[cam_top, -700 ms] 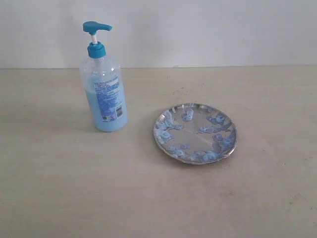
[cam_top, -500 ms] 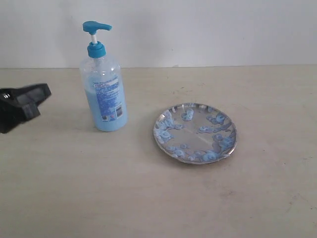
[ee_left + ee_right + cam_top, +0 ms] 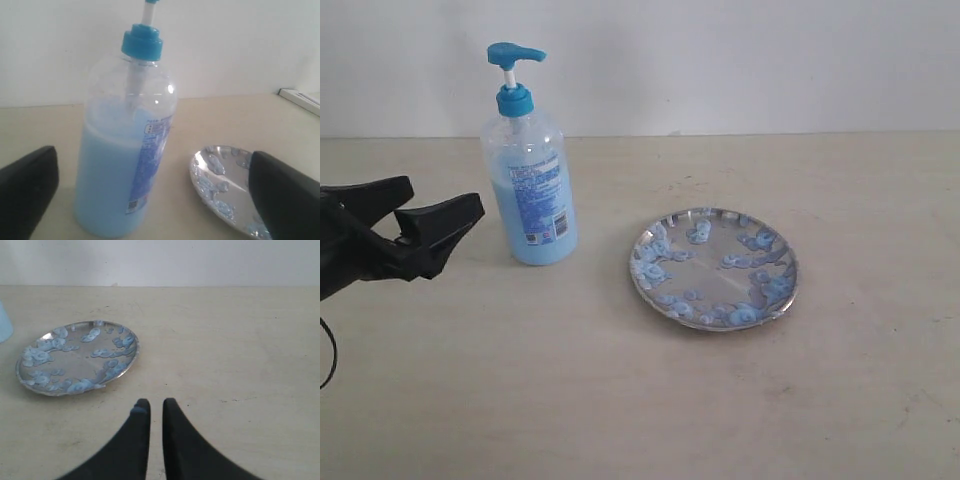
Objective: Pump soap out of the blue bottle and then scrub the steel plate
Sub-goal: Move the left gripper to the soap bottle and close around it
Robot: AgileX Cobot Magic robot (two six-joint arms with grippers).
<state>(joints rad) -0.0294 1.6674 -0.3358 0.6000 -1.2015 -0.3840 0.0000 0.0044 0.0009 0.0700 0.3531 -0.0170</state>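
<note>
The blue bottle (image 3: 532, 190) stands upright at the back left of the table, its bright blue pump head (image 3: 515, 52) raised. Light blue soap (image 3: 538, 228) fills the lower two thirds. My left gripper (image 3: 445, 197) is open, just left of the bottle and not touching it. In the left wrist view the bottle (image 3: 125, 165) stands ahead between the wide-apart black fingers (image 3: 27, 187). The steel plate (image 3: 713, 268), dotted with pale blue blobs, lies right of the bottle. My right gripper (image 3: 156, 402) is shut and empty, on the near side of the plate (image 3: 77, 357) and out of the exterior view.
The beige table (image 3: 620, 400) runs back to a white wall (image 3: 740, 60). A white flat object (image 3: 300, 97) lies at the table's far edge in the left wrist view. A sliver of the bottle (image 3: 4, 322) shows in the right wrist view.
My left gripper has come in from the left edge of the exterior view toward the bottle, its fingers now spread wide. Bottle and plate have not moved.
</note>
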